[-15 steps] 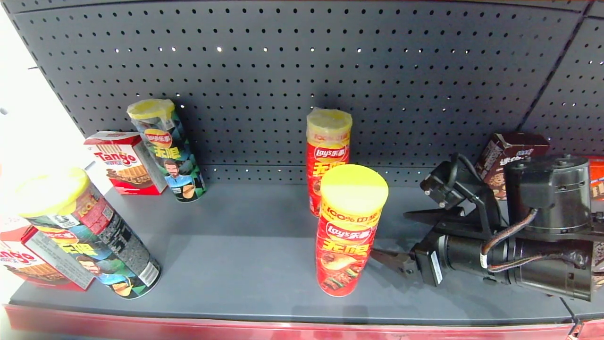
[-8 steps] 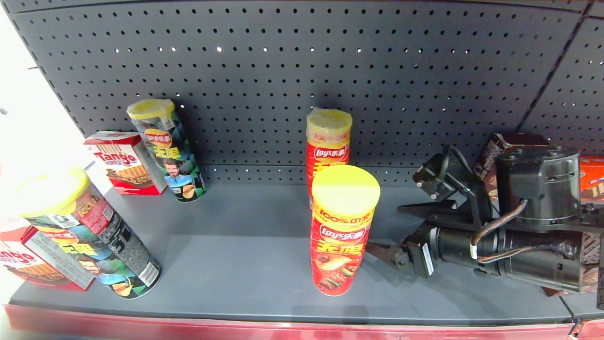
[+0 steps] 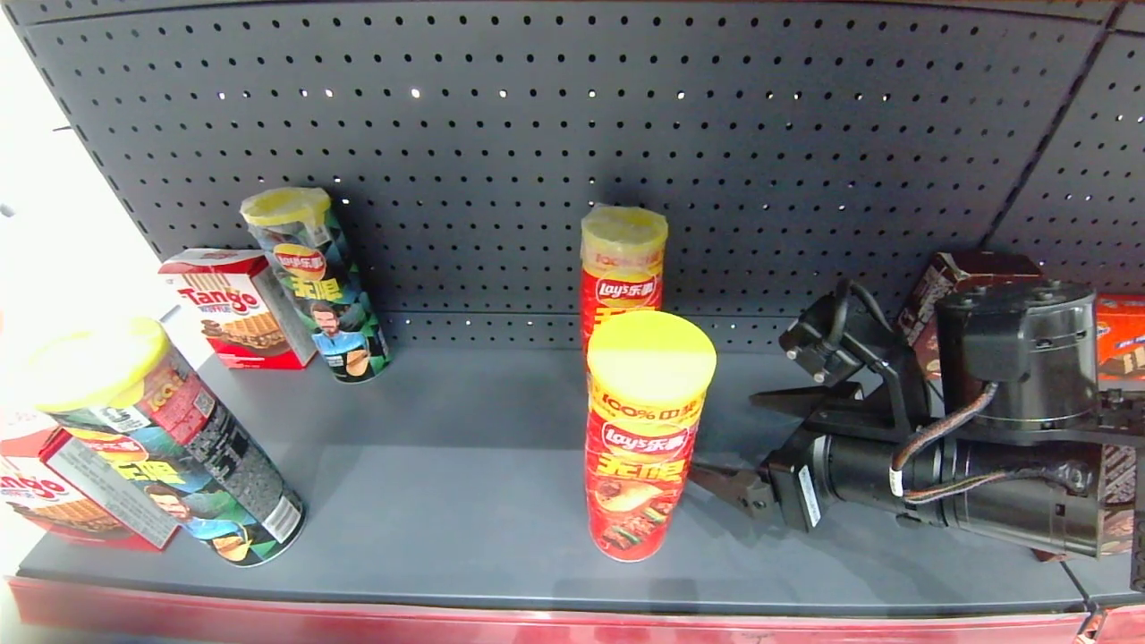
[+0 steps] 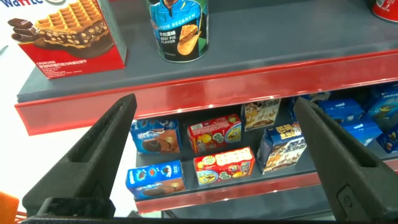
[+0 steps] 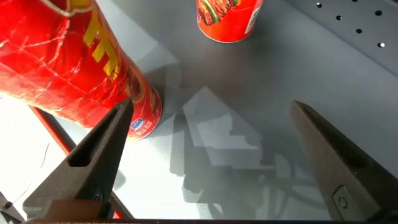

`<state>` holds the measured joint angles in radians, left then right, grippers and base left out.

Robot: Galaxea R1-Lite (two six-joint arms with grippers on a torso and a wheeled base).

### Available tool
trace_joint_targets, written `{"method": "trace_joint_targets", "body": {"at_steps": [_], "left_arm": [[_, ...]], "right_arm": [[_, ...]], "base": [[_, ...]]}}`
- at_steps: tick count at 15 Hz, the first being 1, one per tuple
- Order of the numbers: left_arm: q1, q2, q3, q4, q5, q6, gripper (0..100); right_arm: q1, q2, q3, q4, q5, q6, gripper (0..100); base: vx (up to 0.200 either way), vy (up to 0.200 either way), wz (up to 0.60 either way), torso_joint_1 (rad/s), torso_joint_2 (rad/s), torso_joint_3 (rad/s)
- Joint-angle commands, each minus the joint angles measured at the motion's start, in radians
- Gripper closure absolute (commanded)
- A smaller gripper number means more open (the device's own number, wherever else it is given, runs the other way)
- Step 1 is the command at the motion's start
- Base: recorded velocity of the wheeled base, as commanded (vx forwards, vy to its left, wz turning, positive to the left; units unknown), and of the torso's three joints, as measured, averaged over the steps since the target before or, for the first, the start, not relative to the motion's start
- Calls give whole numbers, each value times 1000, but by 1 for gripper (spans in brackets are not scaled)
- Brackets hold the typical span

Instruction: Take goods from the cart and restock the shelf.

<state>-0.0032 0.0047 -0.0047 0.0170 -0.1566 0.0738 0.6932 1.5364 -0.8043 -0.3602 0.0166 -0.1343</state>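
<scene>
Shifted slightly toward 9 o'clock, the tall red cardboard chip can with a yellow lid (image 3: pixel 650 438) stands free near the grey metal shelf (image 3: pixel 447 501) front, at 6 o'clock of its twin red can (image 3: pixel 623 268), so they queue up. Right hand (image 3: pixel 726 434) sits at its 3 o'clock, spread wide and empty; looks like it's placed.

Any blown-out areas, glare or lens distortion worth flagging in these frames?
Head view: the left edge is washed out to white, bleaching the front-left can, which leans outward, a wide-angle effect; light pricks through some pegboard holes. Right wrist view: the area beside the near red can base is very bright. Left wrist view: the left side, beyond the shelf end, is washed out to white.
</scene>
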Motion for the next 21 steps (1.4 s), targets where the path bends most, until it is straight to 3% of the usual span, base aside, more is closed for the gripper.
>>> {"method": "trace_joint_targets", "body": {"at_steps": [1,8,12,13,14,16,18,21], "left_arm": [[0,1,0,0,0,0,0],[0,1,0,0,0,-2,0],[0,1,0,0,2,-5,0],[0,1,0,0,2,-5,0],[0,1,0,0,2,-3,0],[0,1,0,0,0,-3,0],[-1,1,0,0,0,-2,0],[0,1,0,0,0,-3,0]], "right_arm": [[8,-1,-4,0,0,-1,0],[8,-10,0,-6,0,-1,0],[-135,-122,-18,-57,-17,2,0],[-135,-122,-18,-57,-17,2,0],[-245,-246,-26,-57,-17,5,0],[-380,-406,-3,-54,-18,8,0],[-521,-618,108,-37,-35,8,0],[-610,-906,347,-28,-72,5,0]], "base": [[0,0,0,0,0,0],[0,0,0,0,0,0],[0,0,0,0,0,0],[0,0,0,0,0,0],[0,0,0,0,0,0],[0,0,0,0,0,0],[0,0,0,0,0,0],[0,0,0,0,0,0]]}}
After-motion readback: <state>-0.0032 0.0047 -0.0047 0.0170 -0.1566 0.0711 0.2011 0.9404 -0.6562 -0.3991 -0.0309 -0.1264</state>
